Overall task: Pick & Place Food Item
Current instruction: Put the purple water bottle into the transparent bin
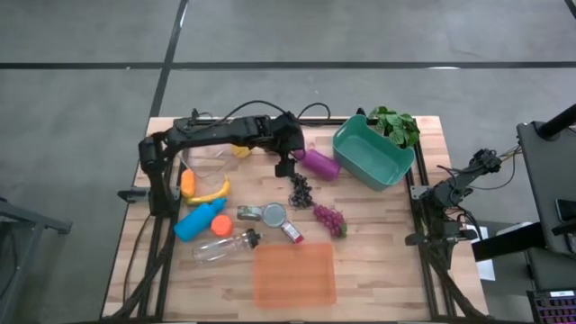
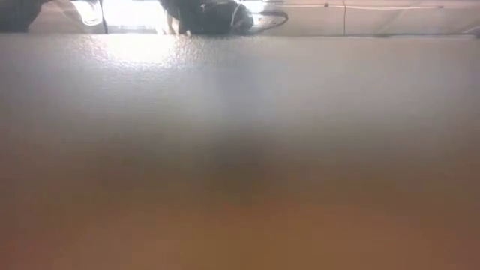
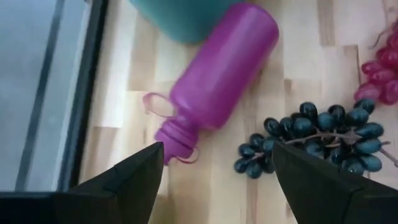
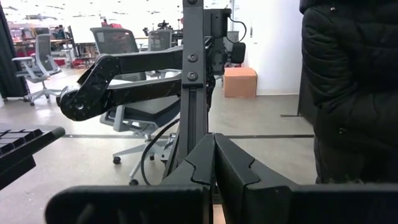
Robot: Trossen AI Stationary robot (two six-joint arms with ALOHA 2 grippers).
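My left gripper (image 1: 287, 167) (image 3: 216, 177) is open and hovers over the table's far middle, touching nothing. Just beyond its fingers lie a purple bottle (image 1: 319, 164) (image 3: 225, 79) on its side and a bunch of dark grapes (image 1: 301, 189) (image 3: 318, 134). A bunch of red grapes (image 1: 330, 219) (image 3: 380, 73) lies nearer the table's near edge. A teal bin (image 1: 372, 151) (image 3: 186, 17) stands to the right of the bottle. My right gripper (image 4: 214, 163) is shut and parked off the table's right edge (image 1: 454, 184).
On the table's left lie an orange carrot (image 1: 187, 183), a banana (image 1: 211, 193), a blue bottle (image 1: 199, 220) and a clear bottle (image 1: 225, 245). An orange tray (image 1: 294, 274) sits at the near edge and fills the low view. A plant (image 1: 396, 124) stands behind the bin. A person in a dark jacket (image 4: 351, 87) stands beyond the right arm.
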